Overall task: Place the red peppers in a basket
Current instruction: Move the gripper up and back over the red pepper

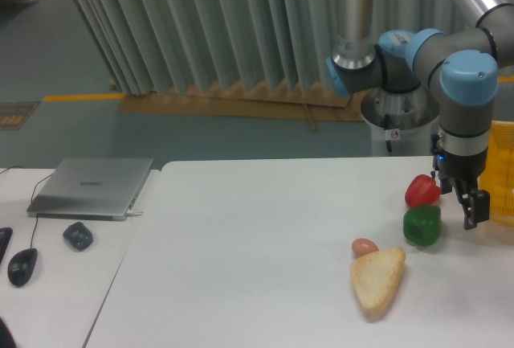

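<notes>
Table (265, 235) white, broad, bearing all the produce. Yellow basket (502, 173) at the 3 o'clock edge, only partly in frame, lattice wall showing. Gripper (466, 203) well above the table just beside that wall, fingers pointing down, apparently holding nothing; spread cannot be told from this angle. Slice of bread (378, 278) near 5 o'clock, apart from the action. Green pepper (422, 225) directly at 6 o'clock of the target, touching or nearly so. Red pepper (422, 190) at 9 o'clock of the gripper, still on the table, not yet gripped. Small pinkish egg-like object (365, 246) beside the bread.

Best approached from above, straddling the red lobes only, clear of the green neighbour; then lifted high enough to clear the basket rim.
</notes>
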`<state>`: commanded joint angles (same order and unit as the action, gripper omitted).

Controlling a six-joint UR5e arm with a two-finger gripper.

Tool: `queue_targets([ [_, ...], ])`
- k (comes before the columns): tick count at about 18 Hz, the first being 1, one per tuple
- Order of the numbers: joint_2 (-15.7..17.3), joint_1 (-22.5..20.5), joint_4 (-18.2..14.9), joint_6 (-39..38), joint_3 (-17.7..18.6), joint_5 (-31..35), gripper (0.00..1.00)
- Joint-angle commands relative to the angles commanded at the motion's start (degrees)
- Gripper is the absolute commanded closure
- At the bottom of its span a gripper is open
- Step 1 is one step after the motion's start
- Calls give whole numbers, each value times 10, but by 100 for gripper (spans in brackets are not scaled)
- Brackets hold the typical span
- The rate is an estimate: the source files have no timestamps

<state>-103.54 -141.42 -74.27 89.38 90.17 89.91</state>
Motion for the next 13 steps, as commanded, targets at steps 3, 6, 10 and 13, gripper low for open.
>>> queue_targets([
  [3, -2, 1, 1, -37, 0, -1, 0],
  [6, -3, 10, 1, -83, -4, -2, 0],
  [10, -3, 11, 9, -92, -1, -1, 0],
  [13, 3, 25, 21, -142, 34, 0, 0],
])
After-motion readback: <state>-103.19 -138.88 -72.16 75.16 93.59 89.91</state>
